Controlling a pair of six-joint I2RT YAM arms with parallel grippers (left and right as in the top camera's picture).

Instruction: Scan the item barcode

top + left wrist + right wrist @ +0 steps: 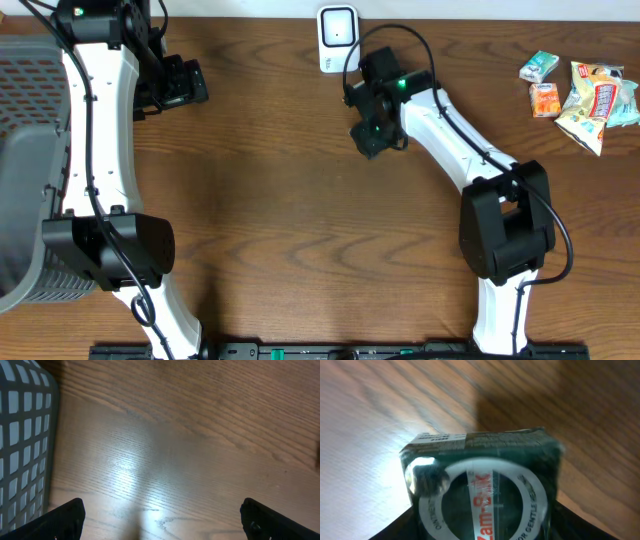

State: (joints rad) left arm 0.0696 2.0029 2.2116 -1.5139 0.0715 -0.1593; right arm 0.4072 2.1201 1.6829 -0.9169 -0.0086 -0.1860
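Observation:
A dark green box (479, 455) with a white ring and red lettering on its face sits between the fingers of my right gripper (482, 527), which is shut on its two sides. From overhead, this gripper (372, 128) and the box (366, 143) are over the wood table, a little below the white barcode scanner (338, 38) at the back edge. No barcode shows on the visible faces. My left gripper (185, 84) is at the back left, and in its wrist view the gripper (160, 522) is open and holds nothing.
A grey mesh basket (28, 150) stands along the left edge and is seen close by (20, 435) in the left wrist view. Several snack packets (585, 95) lie at the back right. The brown wood table (270, 200) spreads between the arms.

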